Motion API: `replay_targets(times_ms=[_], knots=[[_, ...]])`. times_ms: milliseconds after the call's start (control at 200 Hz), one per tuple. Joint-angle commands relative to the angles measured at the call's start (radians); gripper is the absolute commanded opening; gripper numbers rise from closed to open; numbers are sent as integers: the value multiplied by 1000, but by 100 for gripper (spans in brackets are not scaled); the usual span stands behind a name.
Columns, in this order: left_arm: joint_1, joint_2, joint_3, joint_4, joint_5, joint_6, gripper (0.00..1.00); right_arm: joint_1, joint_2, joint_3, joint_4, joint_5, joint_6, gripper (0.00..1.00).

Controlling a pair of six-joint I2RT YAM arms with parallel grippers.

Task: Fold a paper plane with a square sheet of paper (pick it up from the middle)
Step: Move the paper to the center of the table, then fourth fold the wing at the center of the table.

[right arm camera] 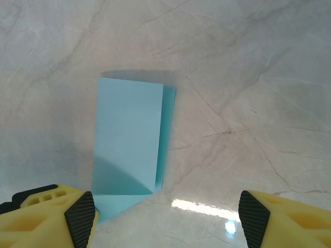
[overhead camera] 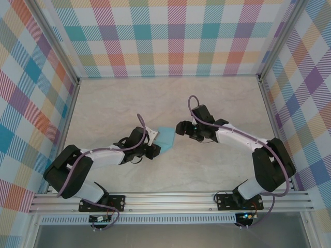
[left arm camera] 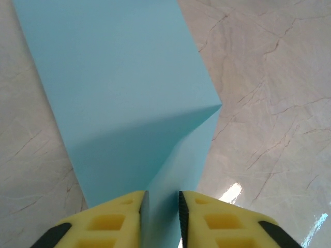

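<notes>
The square sheet of paper (overhead camera: 166, 136) is light blue and lies folded to a narrow strip on the marble table between the two arms. In the left wrist view the sheet (left arm camera: 124, 93) has a crease, and one flap rises between the yellow fingers. My left gripper (left arm camera: 160, 199) stands at the sheet's near end (overhead camera: 156, 149), its jaws a narrow gap apart with the flap between them. My right gripper (overhead camera: 179, 128) hangs wide open above the table just right of the sheet (right arm camera: 129, 134), with nothing between its fingers (right arm camera: 168, 212).
The marble tabletop (overhead camera: 217, 103) is walled by plaid panels on three sides (overhead camera: 176, 36). An aluminium rail (overhead camera: 170, 199) carrying both arm bases runs along the near edge.
</notes>
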Motion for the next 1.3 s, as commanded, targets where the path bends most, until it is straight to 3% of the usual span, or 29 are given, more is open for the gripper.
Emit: replay_targets(times_ms=[0, 230, 685, 1045, 1300], knots=[[2, 20, 37, 73, 74, 32, 18, -13, -45, -34, 43, -39, 18, 76], [2, 60, 69, 138, 185, 42, 4, -46, -74, -115, 122, -154, 58, 77], [2, 15, 34, 291, 297, -78, 3, -73, -51, -237, 318, -310, 202, 75], [2, -98, 21, 241, 187, -57, 2, -75, -125, -234, 295, -259, 218, 75], [2, -129, 27, 259, 229, -72, 3, -74, -192, -239, 240, -192, 213, 76]])
